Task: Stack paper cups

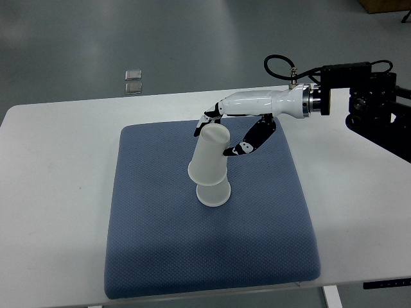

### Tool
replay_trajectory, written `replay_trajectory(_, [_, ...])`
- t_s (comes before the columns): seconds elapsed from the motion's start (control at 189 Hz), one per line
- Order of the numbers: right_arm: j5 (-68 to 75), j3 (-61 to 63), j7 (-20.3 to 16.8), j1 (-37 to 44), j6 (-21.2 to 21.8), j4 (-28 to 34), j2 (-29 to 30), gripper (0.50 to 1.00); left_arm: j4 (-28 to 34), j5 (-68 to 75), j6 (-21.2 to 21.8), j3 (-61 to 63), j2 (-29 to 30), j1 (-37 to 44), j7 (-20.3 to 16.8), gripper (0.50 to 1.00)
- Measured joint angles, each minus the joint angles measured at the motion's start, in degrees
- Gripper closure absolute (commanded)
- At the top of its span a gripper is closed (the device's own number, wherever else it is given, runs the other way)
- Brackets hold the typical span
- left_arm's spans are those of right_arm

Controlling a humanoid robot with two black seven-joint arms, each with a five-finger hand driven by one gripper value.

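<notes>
— What blocks your way on the desk (58, 192)?
— Only the two paper cups (210, 168) mid-mat (160, 256), one tilted over the other, right by my right hand (218, 135).
— And free room?
— The mat's near edge and left side, and the desk's left edge.

Plain white flat worktop (58, 192), no pattern. Blue-grey padded fabric mat (205, 256) at frame centre, fine dotted weave all over. Two translucent white paper cups: upper cup (209, 156) and lower cup (213, 192), both unprinted. Right hand (221, 133), upper right of centre: glossy white shell, black finger joints, silver wrist ring. Black arm hardware and black cable at right edge. Floor (128, 38) grey-green; two small silver-grey square plates (133, 81) on it, upper left.
</notes>
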Motion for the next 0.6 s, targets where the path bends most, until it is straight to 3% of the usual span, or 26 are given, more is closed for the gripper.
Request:
replay_trajectory(0.148, [0.0,0.0,0.1,-0.1,0.0,0.0,-0.1,0.609,0.0,0.0,0.0,0.0,0.0,0.0,0.0,0.5])
replay_trajectory(0.439, [0.2,0.0,0.1,-0.2,-0.5,-0.4,-0.3,0.605,0.0,0.0,0.0,0.0,0.0,0.0,0.0,0.5])
replay_trajectory(0.603, [2.6,0.6,-0.9,-1.9,-4.0,-2.7,-0.2,0.607,0.0,0.0,0.0,0.0,0.0,0.0,0.0,0.5])
